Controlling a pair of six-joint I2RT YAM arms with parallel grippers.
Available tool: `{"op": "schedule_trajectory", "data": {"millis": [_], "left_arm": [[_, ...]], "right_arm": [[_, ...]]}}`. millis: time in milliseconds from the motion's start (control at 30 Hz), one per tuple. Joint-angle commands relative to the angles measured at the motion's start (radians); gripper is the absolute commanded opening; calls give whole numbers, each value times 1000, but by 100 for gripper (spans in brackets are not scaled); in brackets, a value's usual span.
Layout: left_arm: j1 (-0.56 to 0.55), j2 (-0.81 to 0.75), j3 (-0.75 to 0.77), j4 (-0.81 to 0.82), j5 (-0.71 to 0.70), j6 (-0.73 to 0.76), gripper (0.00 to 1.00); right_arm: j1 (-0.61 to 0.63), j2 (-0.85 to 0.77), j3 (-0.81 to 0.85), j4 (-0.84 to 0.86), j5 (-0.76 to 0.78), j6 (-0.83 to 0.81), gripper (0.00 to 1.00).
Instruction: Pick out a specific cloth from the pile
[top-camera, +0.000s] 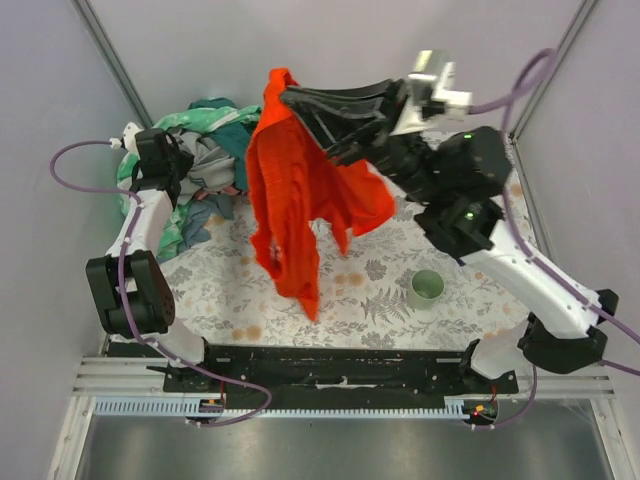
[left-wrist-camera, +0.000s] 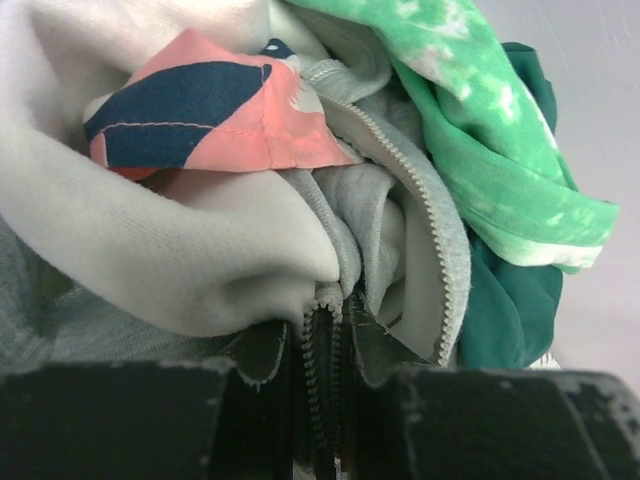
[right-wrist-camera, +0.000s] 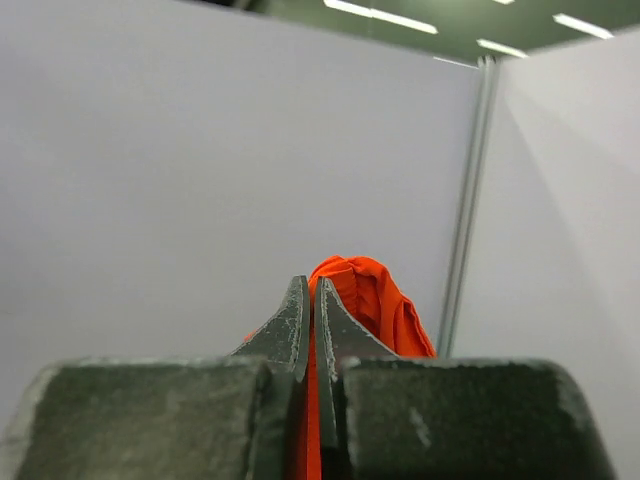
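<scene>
The orange-red cloth (top-camera: 295, 190) hangs in the air over the middle of the table, held at its top end. My right gripper (top-camera: 287, 97) is shut on that end, and in the right wrist view the cloth (right-wrist-camera: 372, 295) bunches past the gripper (right-wrist-camera: 312, 300). The pile (top-camera: 215, 145) of teal, mint-green, grey and white cloths lies at the back left. My left gripper (top-camera: 178, 172) is pressed into the pile. In the left wrist view it (left-wrist-camera: 325, 335) is shut on a grey zippered cloth (left-wrist-camera: 400, 230), beside mint-green cloth (left-wrist-camera: 480, 130) and dark teal cloth (left-wrist-camera: 510, 300).
A green cup (top-camera: 427, 288) stands on the patterned tablecloth (top-camera: 370, 300) at the front right, below the right arm. A pink and navy piece (left-wrist-camera: 200, 110) lies on top of the pile. Grey walls (top-camera: 60, 100) close in both sides and the back.
</scene>
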Motion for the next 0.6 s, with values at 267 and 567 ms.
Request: {"op": "schedule_trajectory", "data": {"millis": [267, 567], "left_arm": [[16, -212, -20, -325, 85, -179, 91], [0, -716, -264, -519, 228, -195, 93]], "right_arm": [[4, -168, 9, -227, -49, 151, 0], [4, -321, -179, -240, 68, 137, 0]]}}
